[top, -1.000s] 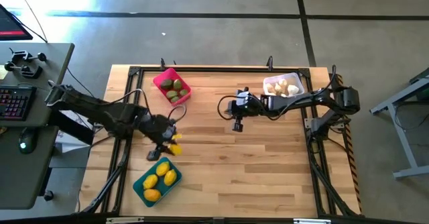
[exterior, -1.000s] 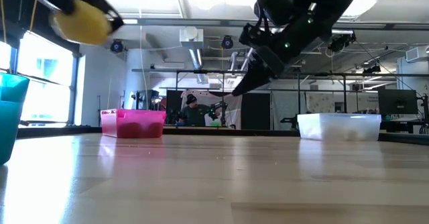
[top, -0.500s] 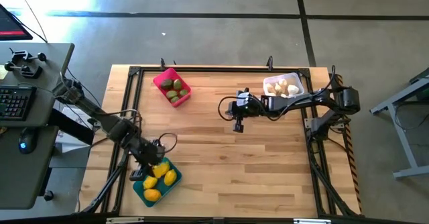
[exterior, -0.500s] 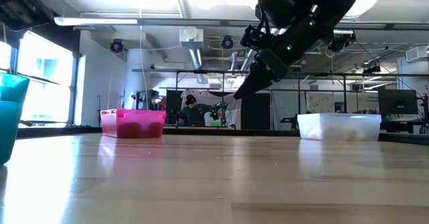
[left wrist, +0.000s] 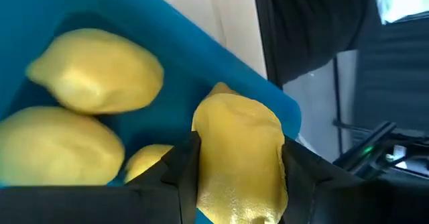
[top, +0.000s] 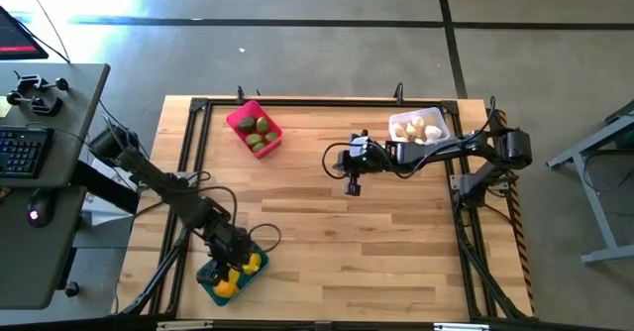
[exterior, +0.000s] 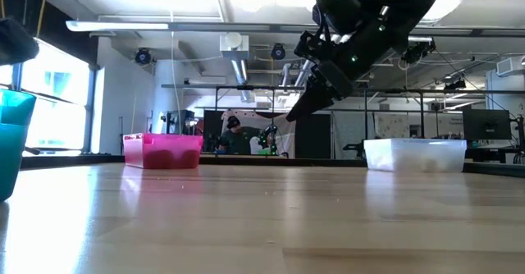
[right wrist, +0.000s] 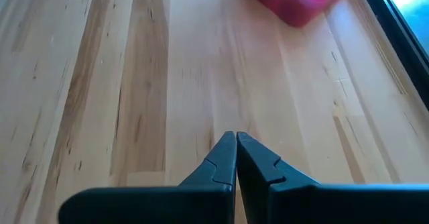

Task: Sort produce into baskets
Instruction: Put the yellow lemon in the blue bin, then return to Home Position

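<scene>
Here the left gripper [left wrist: 234, 184] clamps a yellow lemon-like toy fruit [left wrist: 238, 153] across its middle over the teal plastic basket [left wrist: 221, 56]; likely light, smooth, slippery. The right gripper [right wrist: 236, 158] is closed, empty.

The left arm [top: 203, 227] hides much of the teal basket [top: 208, 284].

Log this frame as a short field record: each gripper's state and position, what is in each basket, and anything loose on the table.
left gripper: shut on a lemon, over the teal basket
right gripper: shut, empty, above bare wood at mid-table
teal basket contents: other lemons
pink basket: green fruits
whitish basket: white garlic-like bulbs
loose produce on table: none visible
background: a person beyond the table, low view
</scene>
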`<state>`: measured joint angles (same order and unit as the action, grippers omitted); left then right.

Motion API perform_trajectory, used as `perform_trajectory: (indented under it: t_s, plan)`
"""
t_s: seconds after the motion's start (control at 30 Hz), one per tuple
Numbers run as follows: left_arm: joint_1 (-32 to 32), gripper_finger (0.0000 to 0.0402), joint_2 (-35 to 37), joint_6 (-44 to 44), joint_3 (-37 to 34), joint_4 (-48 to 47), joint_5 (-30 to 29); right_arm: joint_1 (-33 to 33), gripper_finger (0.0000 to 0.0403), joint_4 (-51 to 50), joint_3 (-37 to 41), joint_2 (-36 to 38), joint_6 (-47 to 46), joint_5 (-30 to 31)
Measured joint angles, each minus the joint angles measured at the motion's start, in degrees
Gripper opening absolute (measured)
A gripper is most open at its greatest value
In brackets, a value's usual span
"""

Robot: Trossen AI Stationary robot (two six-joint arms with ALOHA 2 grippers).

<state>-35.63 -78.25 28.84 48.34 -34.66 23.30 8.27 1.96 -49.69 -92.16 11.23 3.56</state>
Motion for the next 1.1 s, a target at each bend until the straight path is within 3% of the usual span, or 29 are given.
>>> perform_trajectory:
  t_s: [0.47, 0.73, 0.9, 1.1]
  plan:
    - [3.23, 0.0212, -1.58, 1.09, 0.0, 1.25, 1.54, 0.0, 0.0, -1.08, -0.02, 0.0, 0.83, -0.62]
    - [3.68, 0.0223, -1.22, -1.56, -0.02, -1.17, 1.64, 0.0, 0.0, -1.54, -0.02, 0.0, 0.85, -0.64]
    - [6.19, 0.017, 1.75, -7.33, -0.02, -3.79, -1.27, 0.0, 0.0, -1.46, -0.02, 0.0, 4.22, -1.88]
    - [14.94, 0.0023, 5.68, -19.32, -0.77, -4.35, -3.15, 0.8, 0.0, 2.11, -0.04, 0.02, 6.93, -4.8]
